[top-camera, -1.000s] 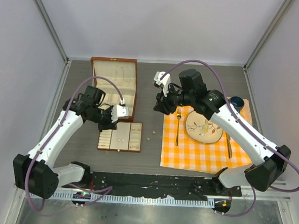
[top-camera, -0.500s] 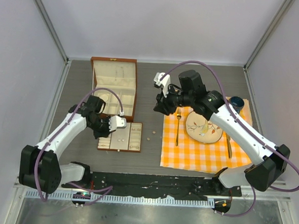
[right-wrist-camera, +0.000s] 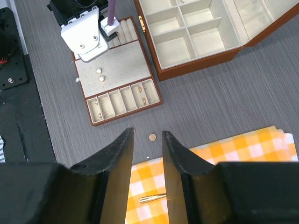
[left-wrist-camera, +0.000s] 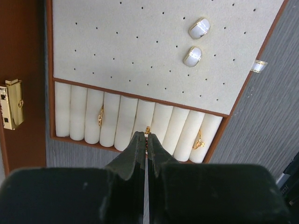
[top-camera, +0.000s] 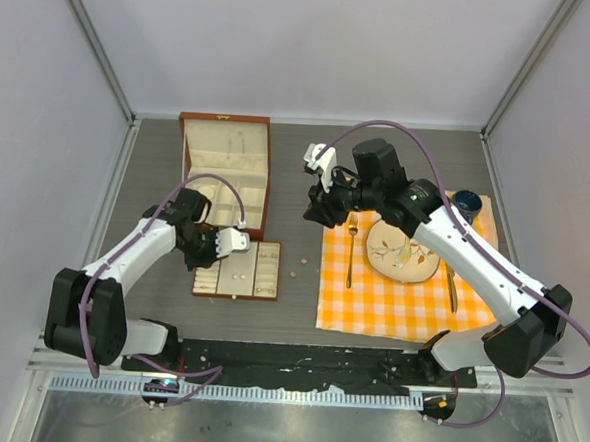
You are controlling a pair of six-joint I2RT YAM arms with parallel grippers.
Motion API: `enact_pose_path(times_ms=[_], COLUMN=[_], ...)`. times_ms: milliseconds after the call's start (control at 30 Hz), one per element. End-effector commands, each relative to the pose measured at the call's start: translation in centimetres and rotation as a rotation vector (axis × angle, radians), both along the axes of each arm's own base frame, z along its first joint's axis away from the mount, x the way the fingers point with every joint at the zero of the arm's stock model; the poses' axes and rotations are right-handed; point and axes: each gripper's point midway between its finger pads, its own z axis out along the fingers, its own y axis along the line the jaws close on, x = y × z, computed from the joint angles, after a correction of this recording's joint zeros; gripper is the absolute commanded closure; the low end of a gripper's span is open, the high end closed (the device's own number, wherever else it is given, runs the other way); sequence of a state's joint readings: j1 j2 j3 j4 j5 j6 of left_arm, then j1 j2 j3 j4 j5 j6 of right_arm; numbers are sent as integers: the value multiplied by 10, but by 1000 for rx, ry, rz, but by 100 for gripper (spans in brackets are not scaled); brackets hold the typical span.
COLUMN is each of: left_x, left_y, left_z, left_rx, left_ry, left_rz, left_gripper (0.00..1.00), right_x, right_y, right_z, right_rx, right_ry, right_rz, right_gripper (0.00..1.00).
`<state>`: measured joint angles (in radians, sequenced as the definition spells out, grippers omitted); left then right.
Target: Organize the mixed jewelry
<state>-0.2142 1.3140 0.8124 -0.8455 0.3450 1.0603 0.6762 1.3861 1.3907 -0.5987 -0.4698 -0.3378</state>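
Seen from above, two robot arms work over a grey worktop (left-wrist-camera: pixel 273 116).

The left tool (left-wrist-camera: pixel 146 136) is lowered over a shallow wooden tray (left-wrist-camera: pixel 117 46) lined in cream. Its two fingers are pressed together on a tiny gold ring (left-wrist-camera: pixel 147 129), which shows only as a glint at their tips. The tips sit in a groove between the padded ring rolls (left-wrist-camera: pixel 84 112) along the tray's left side. The narrow pinch probably lets the ring slide into the slot without disturbing its neighbours.

Another ring (left-wrist-camera: pixel 100 115) is already seated a few rolls farther back, and a third (left-wrist-camera: pixel 198 140) is seated near the front end. Two pearl-like studs (left-wrist-camera: pixel 196 42) rest close together on the perforated pad beside the rolls, the part of the tray meant for studs. A small white-and-gold knob sits at the middle of the tray's edge.

The right tool (right-wrist-camera: pixel 145 134) hangs well above the worktop with its fingers spread apart and nothing held. Directly beneath it lies a loose gold piece (right-wrist-camera: pixel 152 137), between the tray and an orange checked cloth (right-wrist-camera: pixel 243 154). The arm is holding still.

An open wooden box (right-wrist-camera: pixel 201 62) with cream compartments stands just beyond the tray.
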Motion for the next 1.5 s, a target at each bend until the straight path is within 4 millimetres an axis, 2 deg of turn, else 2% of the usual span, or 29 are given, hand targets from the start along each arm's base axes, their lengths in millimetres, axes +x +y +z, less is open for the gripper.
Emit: enact_pose_path(times_ms=[0, 367, 833, 1467], left_x=[6, 0, 7, 0], left_y=[3, 4, 2, 7], left_z=[-3, -10, -12, -25], left_rx=[13, 15, 5, 21], left_ry=[-31, -32, -49, -66], left_rz=[-15, -31, -32, -30], left_gripper=[100, 100, 100, 100], right_x=[3, 4, 4, 7], right_y=[1, 2, -1, -2], right_z=[16, 14, 12, 11], right_rx=[42, 43, 44, 52], right_ry=[-39, -33, -28, -14], right_rz=[-1, -5, -8, -12], right_gripper=[63, 63, 64, 63])
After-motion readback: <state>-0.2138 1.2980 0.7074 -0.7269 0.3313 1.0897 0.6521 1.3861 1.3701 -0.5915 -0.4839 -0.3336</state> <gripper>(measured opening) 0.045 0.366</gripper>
